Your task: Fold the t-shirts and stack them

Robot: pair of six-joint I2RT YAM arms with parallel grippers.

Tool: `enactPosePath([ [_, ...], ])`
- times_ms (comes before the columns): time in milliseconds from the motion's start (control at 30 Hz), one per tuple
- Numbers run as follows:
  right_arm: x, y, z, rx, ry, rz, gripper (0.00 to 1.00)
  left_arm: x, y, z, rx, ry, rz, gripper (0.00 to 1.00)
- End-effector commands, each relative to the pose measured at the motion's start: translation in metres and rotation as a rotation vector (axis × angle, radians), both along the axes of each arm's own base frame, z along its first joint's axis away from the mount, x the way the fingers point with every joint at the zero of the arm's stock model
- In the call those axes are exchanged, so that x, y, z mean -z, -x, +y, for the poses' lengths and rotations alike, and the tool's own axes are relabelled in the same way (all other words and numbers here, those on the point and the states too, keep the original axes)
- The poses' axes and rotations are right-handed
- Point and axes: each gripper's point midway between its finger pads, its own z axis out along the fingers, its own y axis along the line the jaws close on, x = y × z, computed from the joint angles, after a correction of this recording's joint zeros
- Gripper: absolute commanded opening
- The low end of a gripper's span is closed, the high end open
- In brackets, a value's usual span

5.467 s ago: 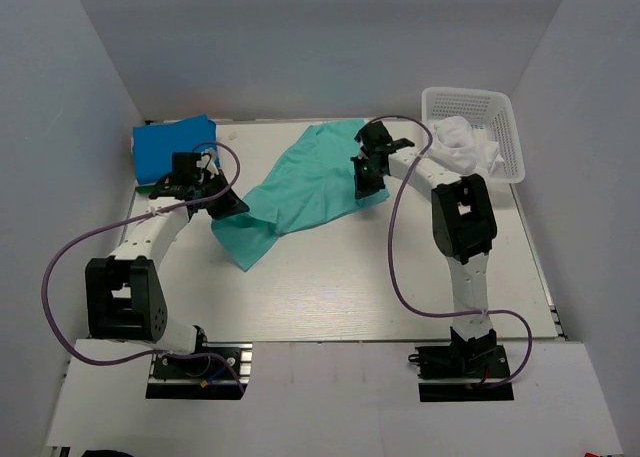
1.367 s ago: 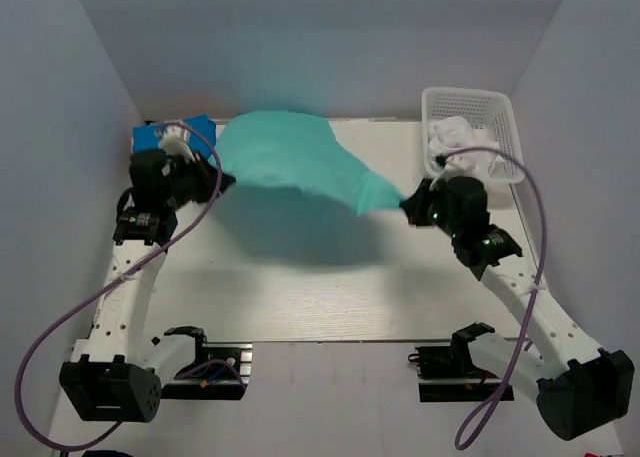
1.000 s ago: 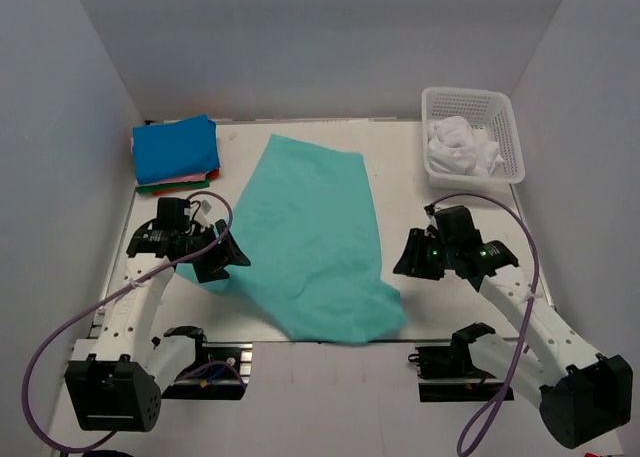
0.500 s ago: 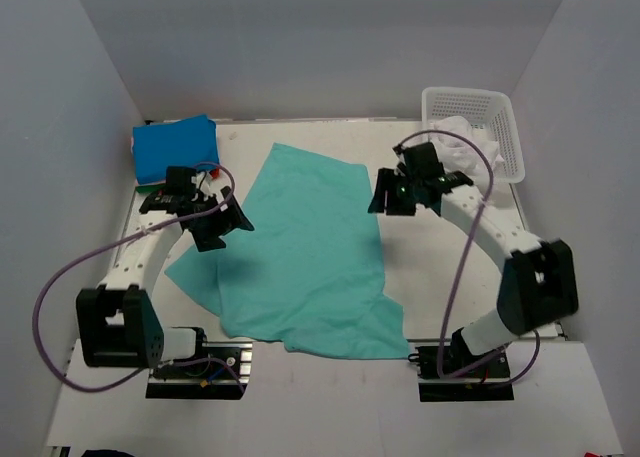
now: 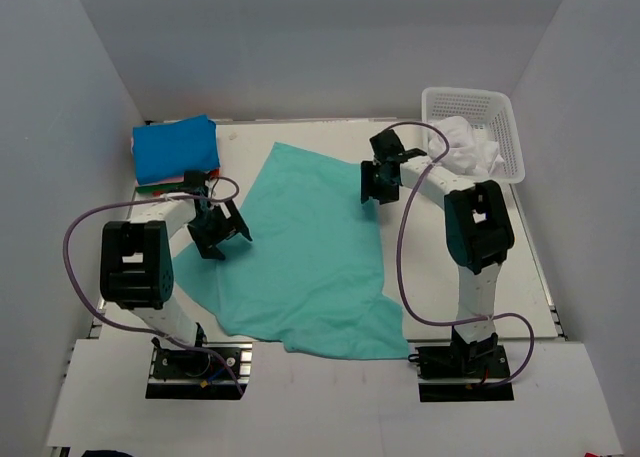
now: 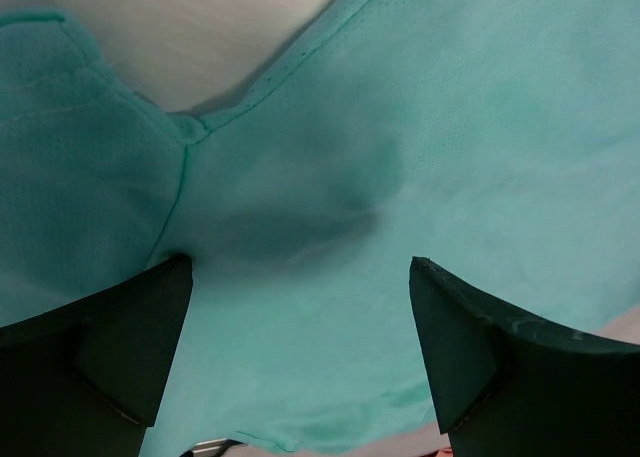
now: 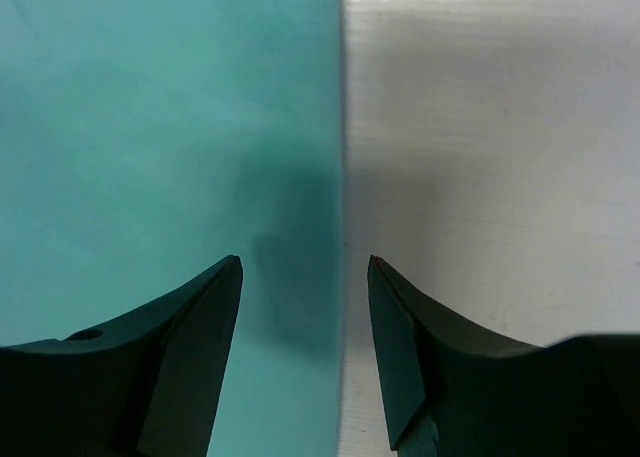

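A teal-green t-shirt (image 5: 310, 247) lies spread flat on the white table (image 5: 378, 252), its hem at the far edge. My left gripper (image 5: 220, 232) hovers over its left sleeve, jaws wide open and empty. In the left wrist view the gripper (image 6: 300, 265) is over the t-shirt (image 6: 450, 127), above the sleeve seam (image 6: 185, 137). My right gripper (image 5: 375, 182) is open above the shirt's far right edge. The right wrist view has that gripper (image 7: 305, 262) straddling the straight edge of the t-shirt (image 7: 150, 127), with nothing held. Folded t-shirts (image 5: 175, 149), blue on top, are stacked at the far left.
A white lattice basket (image 5: 500, 107) at the far right corner holds crumpled white cloth (image 5: 462, 145). Pink and dark edges (image 5: 165, 184) show under the blue shirt. Grey walls close in the table on three sides. Purple cables loop off both arms.
The teal shirt was dropped flat on the table and has settled. Both grippers opened and let go. The right arm swung to the shirt's far right edge; the left moved over the left sleeve.
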Motion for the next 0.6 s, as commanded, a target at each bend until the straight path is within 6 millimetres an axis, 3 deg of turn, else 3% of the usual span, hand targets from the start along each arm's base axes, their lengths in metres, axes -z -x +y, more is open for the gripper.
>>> enactPosePath([
  [0,0.015,0.019,-0.018,0.003,0.089,0.057,0.6,0.005,-0.024,0.01,-0.019,-0.049,-0.039,1.0],
  [67,0.019,0.022,-0.019,0.007,0.087,0.069,0.6,0.018,-0.019,0.007,0.005,-0.053,0.001,1.0],
  [133,0.024,0.028,-0.017,-0.001,0.076,0.085,0.4,0.023,-0.019,0.006,0.016,-0.046,0.017,1.0],
  [167,0.023,0.029,-0.012,-0.014,0.049,0.083,0.25,0.019,-0.026,0.004,0.018,-0.037,-0.005,1.0],
  [267,0.013,0.026,-0.001,-0.045,0.007,0.056,0.0,0.014,-0.041,0.001,0.032,-0.018,-0.039,1.0],
  [400,-0.009,0.02,-0.001,-0.047,0.012,0.015,0.0,-0.007,-0.065,-0.007,0.069,0.006,-0.119,1.0],
  [467,-0.037,0.006,0.005,-0.063,0.016,-0.053,0.0,-0.02,-0.076,-0.009,0.081,0.014,-0.162,1.0],
  [567,-0.052,0.02,0.013,-0.115,0.088,-0.058,0.0,-0.042,-0.081,-0.01,0.093,0.02,-0.212,1.0],
])
